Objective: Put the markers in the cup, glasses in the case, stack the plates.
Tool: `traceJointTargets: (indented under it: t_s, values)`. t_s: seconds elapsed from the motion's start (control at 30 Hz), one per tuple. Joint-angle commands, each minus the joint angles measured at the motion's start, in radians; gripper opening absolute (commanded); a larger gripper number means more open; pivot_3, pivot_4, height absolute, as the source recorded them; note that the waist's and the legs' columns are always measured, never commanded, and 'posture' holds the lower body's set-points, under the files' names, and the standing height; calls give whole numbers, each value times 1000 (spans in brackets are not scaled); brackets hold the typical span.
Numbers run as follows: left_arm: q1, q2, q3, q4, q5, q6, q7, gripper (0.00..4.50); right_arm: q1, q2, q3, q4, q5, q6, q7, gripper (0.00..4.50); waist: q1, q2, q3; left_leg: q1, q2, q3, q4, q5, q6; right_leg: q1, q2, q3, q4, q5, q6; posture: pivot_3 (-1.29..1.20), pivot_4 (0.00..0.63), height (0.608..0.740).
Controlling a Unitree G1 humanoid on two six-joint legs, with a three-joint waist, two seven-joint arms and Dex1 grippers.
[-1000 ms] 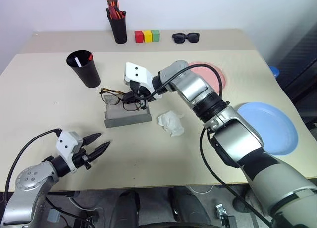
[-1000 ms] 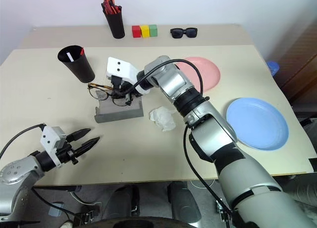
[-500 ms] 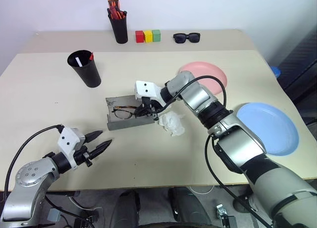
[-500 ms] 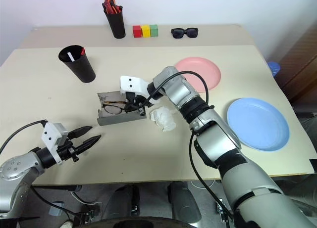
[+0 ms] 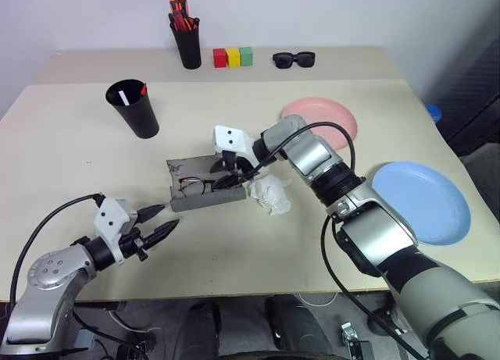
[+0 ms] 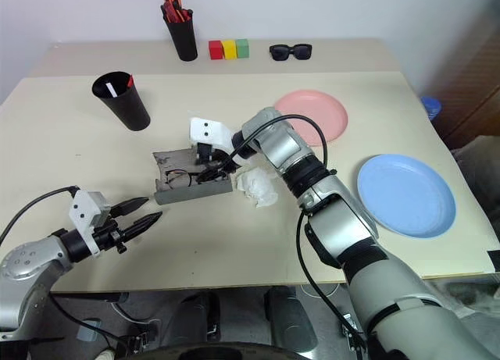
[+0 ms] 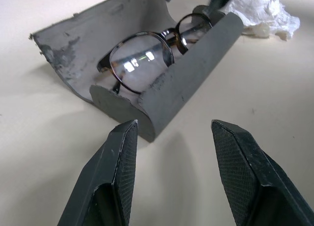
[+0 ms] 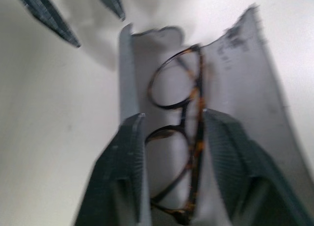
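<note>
The grey case lies open in the middle of the table, and the wire-rimmed glasses lie inside it. My right gripper reaches into the case from the right. It is open, with its fingers on either side of the glasses' bridge. My left gripper hovers near the table's front left, open and empty, pointing at the case. The black cup stands at the back left with two markers in it. At the right are the pink plate and the light blue plate, apart from each other.
A crumpled white tissue lies just right of the case. Along the back stand a black holder of orange-topped markers, red, yellow and green blocks and black sunglasses. The blue plate sits close to the table's right edge.
My right gripper lowered the glasses from above the case into the open case, then opened its fingers and let them go. My left gripper has stayed in place.
</note>
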Motion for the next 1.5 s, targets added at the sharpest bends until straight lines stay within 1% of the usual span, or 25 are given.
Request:
traceJointTargets:
  t_s: [0.03,0.17,0.23,0.27,0.33,0.37,0.43,0.5,0.57,0.63,0.67,0.73,0.77,0.9,0.93,1.0,1.2,1.3,1.37,1.5]
  values:
    - [-22,18,11,-45,-25,26,12,2426,25,-27,-77,-131,36,-22,-41,1803,0,0,0,0,0,0,0,0,0,0,0,0,0,0,0,0,150,740]
    - [-69,12,35,-66,-118,155,47,2426,133,-73,-118,-323,59,1,-79,1803,3,0,0,0,0,-1,0,0,0,1,0,0,0,0,0,0,150,740]
    - [-152,-5,65,-52,-181,245,122,2926,243,-113,-122,-457,37,-55,-128,1833,7,-1,0,0,0,-1,0,0,0,1,0,0,0,0,0,0,150,740]
    - [-179,-10,75,-50,-201,272,145,3299,280,-126,-122,-504,30,-71,-147,1833,5,-1,-1,0,0,-2,1,0,0,2,0,-1,0,0,0,0,150,740]
    - [-282,-16,63,-33,-216,323,200,4200,377,-136,-136,-623,45,-29,-195,1833,6,-1,-1,0,0,-3,2,0,0,2,0,-1,0,0,1,0,150,740]
    - [-341,-20,51,-12,-223,359,228,4472,418,-137,-144,-678,54,10,-223,1833,4,-1,-1,0,0,-4,3,0,0,3,0,-1,1,0,1,0,150,740]
    - [-461,-18,3,39,-205,408,258,4472,492,-134,-156,-765,59,85,-282,1833,4,-1,-1,0,-1,-5,4,0,0,4,2,-1,2,0,1,0,150,740]
    - [-559,-12,-56,103,-149,429,278,4472,543,-132,-157,-822,54,144,-330,1833,1,-1,-1,0,-1,-7,6,0,-1,5,3,-1,2,1,1,0,150,740]
    - [-659,-28,-94,187,-126,441,288,4472,587,-140,-152,-867,45,180,-367,1833,3,-1,-1,1,-1,-7,7,0,-1,6,3,-1,2,1,1,0,150,740]
    - [-758,-56,-110,279,-115,443,301,3974,624,-155,-145,-902,36,206,-398,1833,2,-1,-1,1,-1,-8,7,0,-1,7,4,-1,2,1,1,0,150,740]
    - [-811,-70,-115,341,-109,456,308,3633,643,-165,-144,-921,35,216,-407,1833,5,-1,-1,1,-1,-8,7,0,-1,7,4,-1,2,1,1,0,150,740]
    - [-907,-80,-155,462,-68,465,302,2665,675,-185,-148,-958,40,238,-422,1833,10,-2,0,1,-1,-9,8,0,-1,7,4,-2,2,0,1,0,150,740]
    - [-935,-80,-172,502,-52,463,290,2263,683,-191,-150,-971,44,248,-427,1833,11,-1,0,0,-2,-10,9,0,-1,7,4,-3,2,0,1,0,150,740]
    - [-1042,-82,-266,706,49,434,234,135,713,-229,-171,-1021,64,275,-436,1833,6,-1,0,0,-2,-10,9,0,-1,8,4,-3,2,0,2,0,150,740]
    - [-1064,-80,-297,755,73,441,213,51,722,-244,-174,-1033,65,274,-435,1833,6,-1,0,0,-2,-10,9,0,-1,8,5,-3,2,0,2,0,150,740]
    - [-1097,-76,-351,826,108,452,156,51,739,-279,-178,-1057,67,278,-430,1833,7,-1,0,0,-2,-10,9,0,-1,8,5,-3,2,0,2,0,150,740]
    - [-1138,-68,-424,928,175,423,8,51,813,-367,-217,-1156,128,287,-398,1833,13,-2,0,-2,-2,-10,10,0,-1,7,5,-3,1,0,2,0,150,740]
    - [-1125,-56,-452,912,193,402,-85,51,840,-387,-223,-1167,134,274,-410,1833,13,-2,0,-2,-2,-10,10,0,-1,7,5,-3,1,0,2,0,150,740]
    - [-1115,-49,-460,894,204,389,-118,51,841,-389,-224,-1162,136,273,-423,1833,14,-2,0,-2,-2,-10,10,0,-1,7,5,-3,1,0,2,0,150,740]
    - [-1064,-20,-462,780,202,381,-186,51,821,-383,-226,-1137,140,273,-446,1833,15,-2,0,-2,-2,-10,10,0,-1,7,5,-3,1,0,2,0,150,740]
